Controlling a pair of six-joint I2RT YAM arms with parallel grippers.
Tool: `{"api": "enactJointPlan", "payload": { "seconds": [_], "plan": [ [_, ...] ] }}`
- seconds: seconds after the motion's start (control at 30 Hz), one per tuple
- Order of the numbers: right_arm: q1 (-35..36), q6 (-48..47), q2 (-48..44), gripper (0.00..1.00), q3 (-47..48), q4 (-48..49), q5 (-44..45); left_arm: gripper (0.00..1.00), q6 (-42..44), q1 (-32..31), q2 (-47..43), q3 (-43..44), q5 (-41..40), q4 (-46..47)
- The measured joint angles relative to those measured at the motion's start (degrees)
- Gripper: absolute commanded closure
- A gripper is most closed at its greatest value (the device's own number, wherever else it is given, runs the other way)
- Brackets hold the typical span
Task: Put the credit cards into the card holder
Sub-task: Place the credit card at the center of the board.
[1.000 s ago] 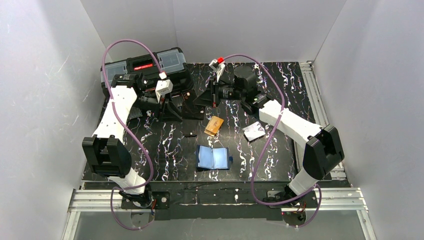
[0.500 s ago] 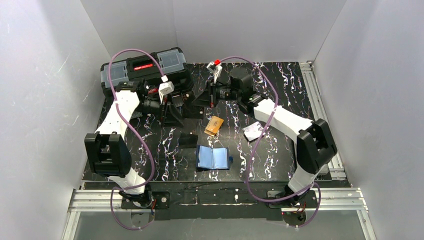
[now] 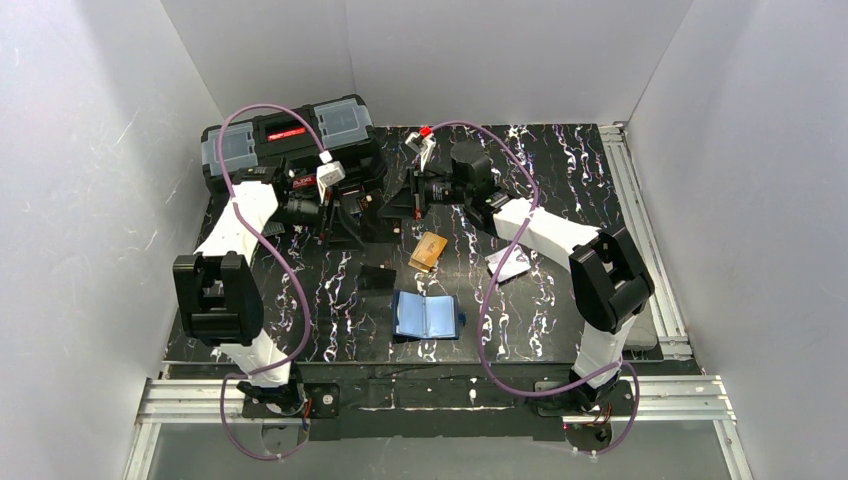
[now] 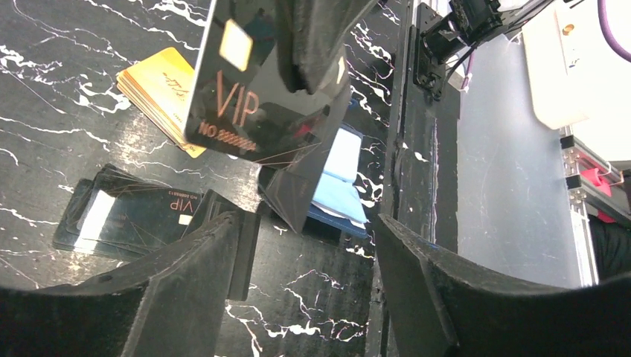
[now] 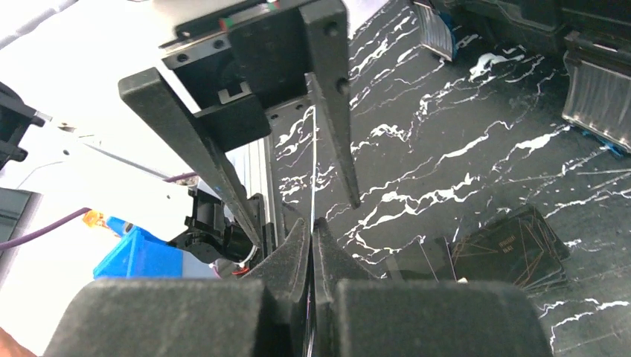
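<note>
1. Two tools close together at the far side of the tabletop [image 3: 560, 180], both around one black card [image 4: 253, 97].
2. Right tool [image 5: 312, 223]: pinched shut on one edge of that black card, with the thin card standing up between the pads. Tight pinch, likely to stop any slipping.
3. Left tool [image 4: 309, 223]: wide open, one finger on each side of the card and not touching it. Looks like a hand-over, with only the right tool gripping.
4. Card up in the air, not flat on the tabletop. Probably done to get a good grip on a thin edge, a hard thing with a card lying flat.
5. Card holder [image 3: 428, 315]: lying open and flat near the front, light blue side up, ready to take cards. No card seen in it from above.
6. Small pile of yellow cards [image 3: 428, 250] just behind the card holder. One whitish card [image 3: 508, 264] to the right, beside the right arm. More black cards [image 4: 126, 216] flat on the tabletop under the left tool.
7. Next, most likely: bring the black card down to the open card holder and slide it into a clear pocket. Go slow, for fear of a twisted or dropped card.
</note>
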Motion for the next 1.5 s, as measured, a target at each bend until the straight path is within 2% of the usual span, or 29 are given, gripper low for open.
{"api": "enactJointPlan", "payload": {
  "seconds": [0.13,0.27,0.4,0.5,0.53,0.7,1.0,1.07,1.23,1.5],
  "plan": [
    [-0.02,1.95,0.00,0.99,-0.92,3.45,-1.33,0.30,-0.61,0.00,0.50,-0.63,0.20,0.22],
    [-0.02,3.87,0.00,0.99,-0.98,5.84,-2.80,0.39,-2.86,0.00,0.52,-0.70,1.46,1.46],
    [0.02,6.45,0.28,0.99,-0.98,9.27,-4.09,0.56,-4.63,0.00,1.07,-0.68,3.52,1.84],
    [0.48,8.61,1.66,0.99,-0.98,12.04,-4.98,0.95,-5.64,0.00,2.45,-0.68,4.85,1.86],
    [0.68,9.33,2.23,0.99,-0.98,12.24,-5.22,0.97,-5.53,0.00,2.56,-0.66,5.14,1.86],
    [0.39,9.42,2.36,0.99,-1.75,12.13,-4.31,1.00,0.90,-0.15,2.56,-0.24,4.50,-3.39],
    [-3.21,7.39,2.25,0.97,-5.22,10.80,-2.99,1.00,5.68,-0.13,3.28,-6.45,-3.63,-3.23],
    [-3.28,6.58,2.25,0.98,-5.44,9.55,-2.69,0.96,6.08,-0.13,3.30,-6.99,-4.81,-2.99],
    [-3.28,4.63,0.96,0.99,-6.80,6.75,-2.01,0.95,1.70,-0.17,2.93,-9.86,-8.41,3.34],
    [-3.28,1.62,-8.46,0.99,-16.68,-5.42,1.03,0.90,-10.25,-2.86,1.86,-14.95,-21.75,20.48]
  ]
}}
